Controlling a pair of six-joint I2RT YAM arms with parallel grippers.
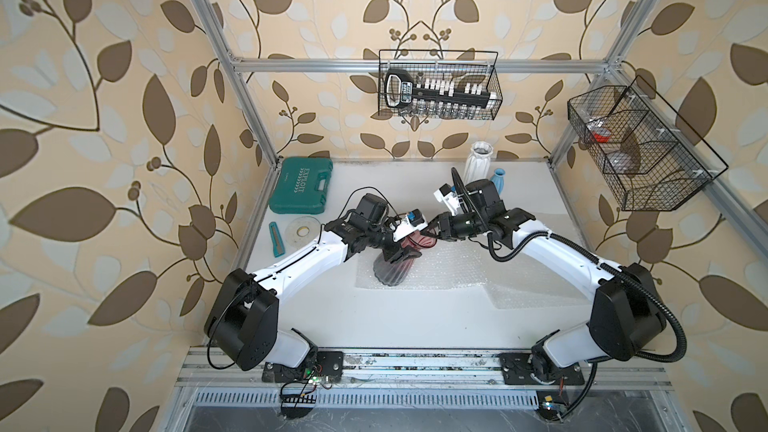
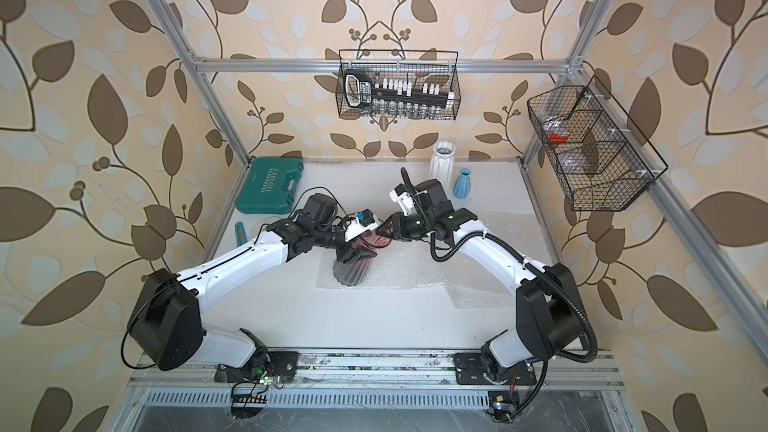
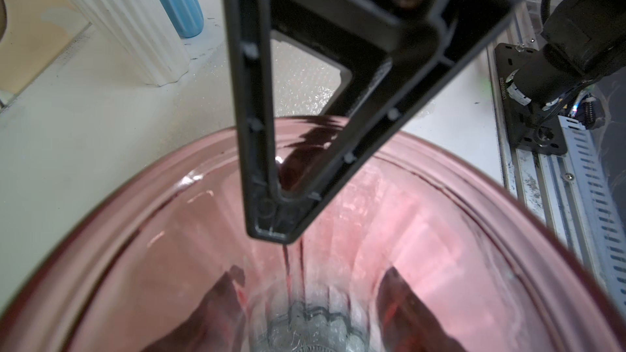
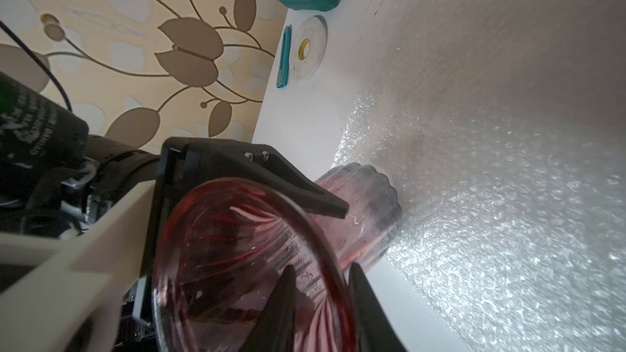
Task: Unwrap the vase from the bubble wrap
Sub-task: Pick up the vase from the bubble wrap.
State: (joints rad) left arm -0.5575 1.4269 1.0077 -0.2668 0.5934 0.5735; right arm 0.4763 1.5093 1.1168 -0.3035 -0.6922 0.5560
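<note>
A red, ribbed glass vase (image 1: pixel 394 271) leans with its base on a flat sheet of bubble wrap (image 1: pixel 444 270), bare of wrapping. My left gripper (image 1: pixel 400 252) is shut on the vase (image 3: pixel 474 218) around its body; its fingers (image 3: pixel 216 303) show dark through the glass. My right gripper (image 1: pixel 432 233) straddles the flared rim (image 4: pixel 338 259), one finger inside and one finger outside, narrowly open with a gap beside the inner finger (image 4: pixel 283 306). In both top views the two grippers meet over the vase (image 2: pixel 353 270). More bubble wrap (image 4: pixel 501 231) spreads to the right.
A white ribbed vase (image 1: pixel 480 162) and a small blue vase (image 1: pixel 498 178) stand at the back. A teal tool case (image 1: pixel 301 191), tape roll (image 1: pixel 302 229) and teal cutter (image 1: pixel 276 239) lie at the left. Wire baskets (image 1: pixel 440 85) (image 1: pixel 636 147) hang on the frame.
</note>
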